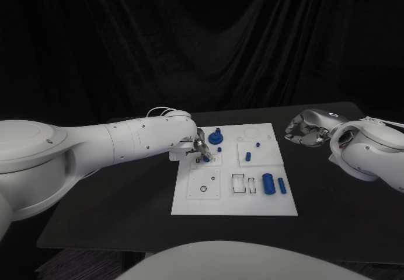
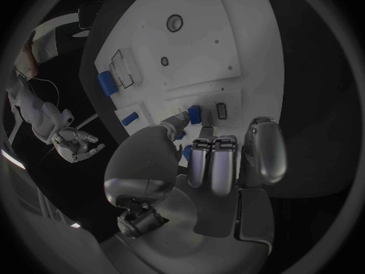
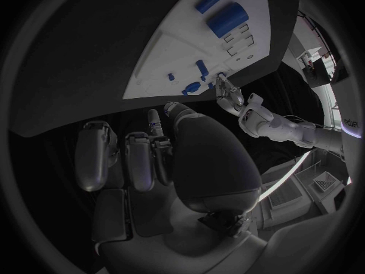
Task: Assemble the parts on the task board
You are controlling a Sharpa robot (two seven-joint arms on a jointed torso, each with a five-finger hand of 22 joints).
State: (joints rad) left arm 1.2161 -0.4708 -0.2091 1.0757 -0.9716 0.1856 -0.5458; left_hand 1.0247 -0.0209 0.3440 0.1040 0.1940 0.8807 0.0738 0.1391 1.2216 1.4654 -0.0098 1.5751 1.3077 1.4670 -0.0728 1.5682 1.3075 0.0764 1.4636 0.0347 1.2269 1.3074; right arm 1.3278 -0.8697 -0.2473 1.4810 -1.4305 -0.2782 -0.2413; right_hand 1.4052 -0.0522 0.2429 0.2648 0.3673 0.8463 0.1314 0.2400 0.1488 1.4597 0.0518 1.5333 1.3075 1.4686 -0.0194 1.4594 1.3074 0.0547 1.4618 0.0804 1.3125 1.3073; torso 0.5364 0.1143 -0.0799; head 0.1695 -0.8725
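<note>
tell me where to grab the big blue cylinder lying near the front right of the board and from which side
Grip the big blue cylinder across its round sides, about mid-length, coming straight down from above. It lies flat on the task board with its long axis running front to back, and a thinner blue pin lies close on its right, so fingers likely need to slip carefully into that gap. The right hand, closed off the board, looks nearer.

The task board (image 1: 190, 201) was white. The parts (image 1: 268, 183) on it were blue. The table (image 1: 110, 204) was black, and the hands (image 1: 307, 128) were silver.
</note>
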